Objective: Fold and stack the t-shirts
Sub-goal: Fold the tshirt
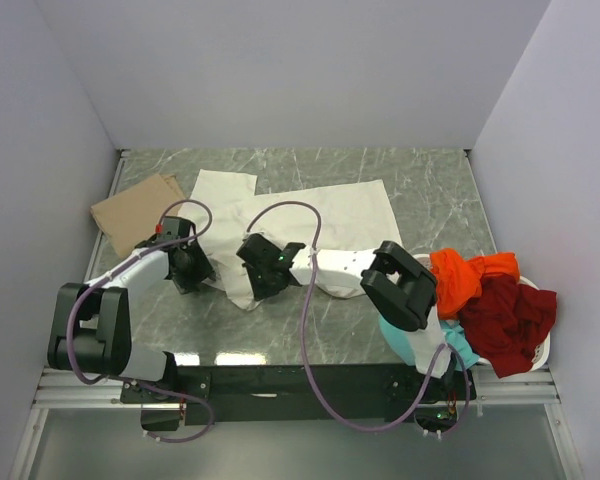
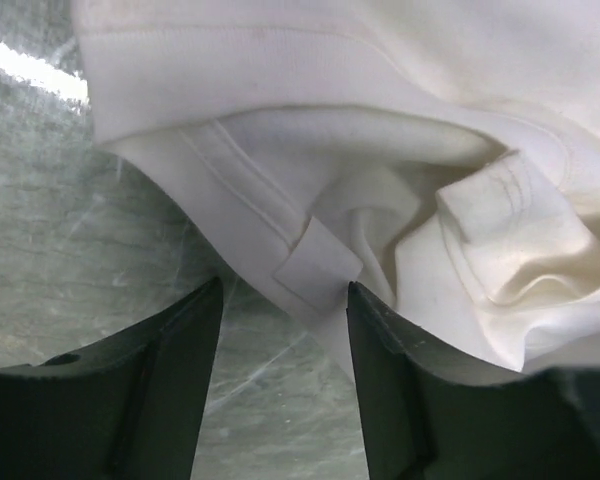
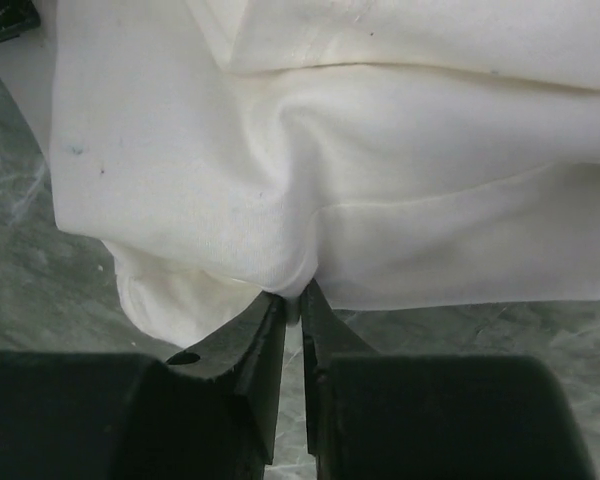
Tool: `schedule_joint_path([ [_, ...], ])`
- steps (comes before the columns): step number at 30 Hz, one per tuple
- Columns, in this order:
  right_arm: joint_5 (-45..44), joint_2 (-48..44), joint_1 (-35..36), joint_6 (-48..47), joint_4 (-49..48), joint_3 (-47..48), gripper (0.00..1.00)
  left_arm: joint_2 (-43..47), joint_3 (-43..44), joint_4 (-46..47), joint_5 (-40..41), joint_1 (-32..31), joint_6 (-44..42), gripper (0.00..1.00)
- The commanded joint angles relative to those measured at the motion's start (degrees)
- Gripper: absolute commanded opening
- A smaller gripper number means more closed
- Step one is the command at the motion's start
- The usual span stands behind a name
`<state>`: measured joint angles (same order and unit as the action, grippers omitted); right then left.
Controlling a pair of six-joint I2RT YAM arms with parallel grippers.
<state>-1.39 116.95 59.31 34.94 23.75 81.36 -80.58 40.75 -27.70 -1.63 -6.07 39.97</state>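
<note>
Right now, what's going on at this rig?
Both arms are working the near edge of the cream-white t-shirt, which lies spread on the table. The right claw is pinched shut on its edge. The left claw stands open with a fold of the hem between its fingers, not yet gripped. A tan t-shirt lies at the table's far left. An orange shirt, a dark red shirt and a teal shirt are heaped in the white basket on the right, not yet folded.

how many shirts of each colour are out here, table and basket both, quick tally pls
cream-white t-shirt: 1
tan t-shirt: 1
orange t-shirt: 1
dark red t-shirt: 1
teal t-shirt: 1
total: 5
</note>
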Motion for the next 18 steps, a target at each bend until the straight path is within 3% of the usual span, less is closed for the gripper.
schedule_joint_path([
  [1, 3.4, -1.7, -1.7, 0.8, -1.1, -1.1, 0.17, -2.9, 0.4, 2.6, 3.6, -1.5, 0.6, 0.57],
  [3, 6.2, -1.8, -2.4, 1.1, -2.1, -1.5, 0.16, -4.8, 1.0, 2.7, 4.3, -2.5, 0.4, 0.5],
  [6, 9.1, -3.1, -3.9, 1.8, -3.3, -2.7, 0.14, -6.3, 1.8, 2.7, 5.8, -3.1, 0.4, 0.3],
  [7, 10.0, -4.3, -4.5, 2.0, -3.7, -3.0, 0.14, -6.5, 2.0, 2.6, 6.1, -3.1, 0.3, 0.18],
  [10, 12.5, -6.6, -5.9, 2.4, -4.6, -4.9, 0.13, -6.7, 3.0, 1.2, 7.2, -3.1, 0.1, 0.0],
  [18, 16.6, -10.9, -7.0, 1.8, -4.7, -7.4, 0.13, -2.8, 5.8, -5.4, 11.9, -2.7, 0.0, 0.01],
])
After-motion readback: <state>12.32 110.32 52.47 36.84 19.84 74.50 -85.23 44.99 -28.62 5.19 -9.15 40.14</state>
